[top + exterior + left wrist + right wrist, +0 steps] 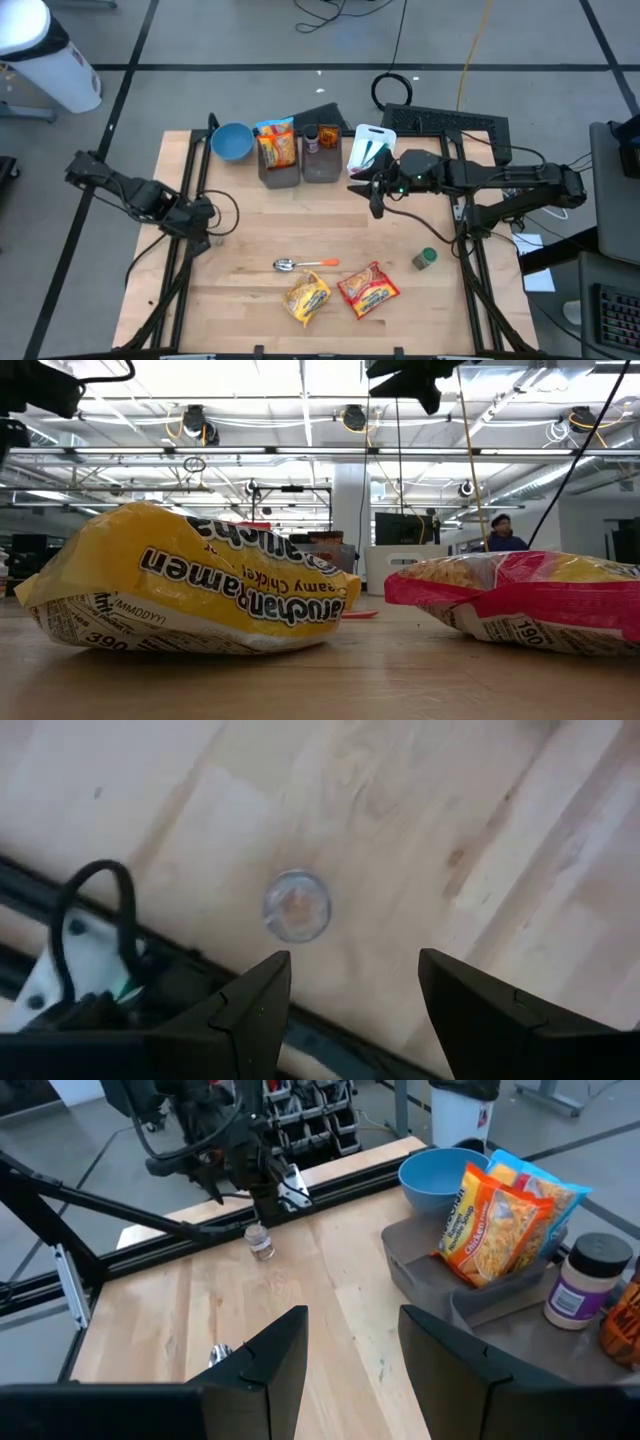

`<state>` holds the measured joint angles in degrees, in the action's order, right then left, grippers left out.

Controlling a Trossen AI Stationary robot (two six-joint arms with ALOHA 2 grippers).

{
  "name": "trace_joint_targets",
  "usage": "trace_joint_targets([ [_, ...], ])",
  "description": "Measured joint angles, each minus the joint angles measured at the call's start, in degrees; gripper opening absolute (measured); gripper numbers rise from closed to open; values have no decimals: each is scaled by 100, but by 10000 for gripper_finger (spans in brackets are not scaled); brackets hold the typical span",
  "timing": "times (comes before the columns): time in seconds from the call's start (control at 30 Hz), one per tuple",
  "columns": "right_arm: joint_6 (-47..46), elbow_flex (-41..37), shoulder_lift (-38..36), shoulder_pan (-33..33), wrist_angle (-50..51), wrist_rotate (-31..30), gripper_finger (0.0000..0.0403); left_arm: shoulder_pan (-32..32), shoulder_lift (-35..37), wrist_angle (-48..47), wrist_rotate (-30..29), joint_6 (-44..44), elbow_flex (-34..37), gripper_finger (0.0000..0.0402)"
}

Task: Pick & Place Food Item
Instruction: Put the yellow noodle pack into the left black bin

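Crinkly plastic makes the yellow ramen packet [306, 299] light, soft and likely slippery; pinching across its puffed middle looks safest. Right gripper [350, 1350] hovers released over the worktop [400, 240], empty; left gripper [352, 995] likewise spread.

Two ramen packets [340, 293] side by side in front of the spoon [305, 264], a jar [425, 259], perhaps, off right
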<state>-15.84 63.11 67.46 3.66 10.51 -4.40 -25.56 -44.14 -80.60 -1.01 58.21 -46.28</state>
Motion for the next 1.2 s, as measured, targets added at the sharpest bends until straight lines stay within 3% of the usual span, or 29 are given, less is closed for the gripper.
trace_joint_targets([
  [0.13,0,0,2,-2,-9,2,155,-165,-15,-154,-184,147,19,230],
  [0.43,-44,0,0,-2,-87,2,155,-258,-247,25,-6,206,-13,230],
  [0.83,-61,0,0,11,-319,0,155,-254,-1077,1578,-331,-1014,-574,230],
  [1.1,-153,0,83,-92,-373,12,155,-254,-1942,2493,273,-1766,-914,230],
  [1.2,-290,-6,127,-210,-366,16,155,-258,-2262,2783,249,-1889,-1160,230],
])
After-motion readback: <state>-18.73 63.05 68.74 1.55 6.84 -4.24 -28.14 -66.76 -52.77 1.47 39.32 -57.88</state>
